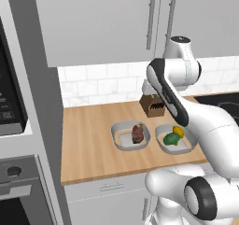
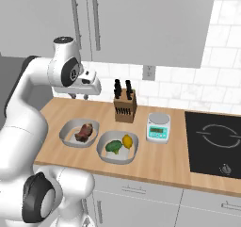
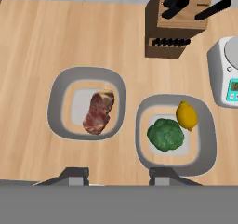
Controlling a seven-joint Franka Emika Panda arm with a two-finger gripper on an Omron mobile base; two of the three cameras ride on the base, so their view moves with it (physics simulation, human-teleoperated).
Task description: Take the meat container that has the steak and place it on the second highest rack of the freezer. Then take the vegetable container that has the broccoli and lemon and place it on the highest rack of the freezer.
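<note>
Reddish steak (image 3: 98, 112) lies in its tray below the end effector (image 3: 116, 175)

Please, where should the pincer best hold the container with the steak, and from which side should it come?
Probably the raised grey rim of the meat container, from above: its walls are thin, while the steak lies loose in the middle. The outer side is free; the vegetable container crowds the other.
</note>
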